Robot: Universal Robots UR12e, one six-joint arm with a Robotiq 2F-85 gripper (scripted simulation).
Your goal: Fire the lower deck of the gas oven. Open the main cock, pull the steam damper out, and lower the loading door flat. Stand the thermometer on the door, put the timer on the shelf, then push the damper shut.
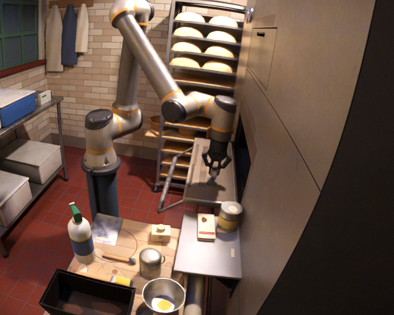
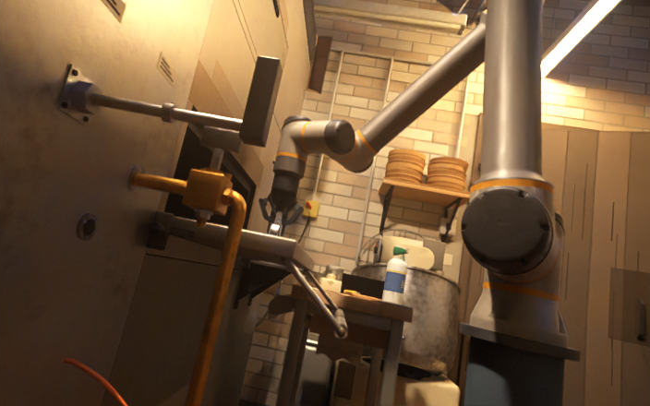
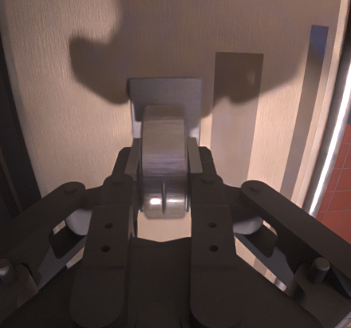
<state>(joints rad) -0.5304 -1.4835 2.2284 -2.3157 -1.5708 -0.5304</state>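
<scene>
The oven's lower loading door (image 1: 209, 176) lies flat, sticking out from the dark deck opening (image 1: 242, 159). Just above the door's middle, my gripper (image 1: 214, 173) (image 2: 275, 228) (image 3: 163, 168) is closed around the thermometer (image 3: 163, 164), a small metal dial gauge on a flat base, held upright over the door. The steam damper rod (image 2: 166, 112) with its flat handle (image 2: 261, 101) stands pulled out of the oven front. The yellow gas cock (image 2: 207, 191) sits on the orange pipe (image 2: 216, 303) below it. The timer (image 1: 160, 232), a small cream box with a knob, rests on the wooden table.
The door's long bar handle (image 1: 173, 179) runs along its outer edge. Beside the oven, a steel shelf (image 1: 209, 247) carries a round tin (image 1: 229, 216) and a flat box (image 1: 206, 226). The table holds a spray bottle (image 1: 80, 237), mug (image 1: 150, 262), brush, bowl and dark tray. A bread rack (image 1: 204, 67) stands behind.
</scene>
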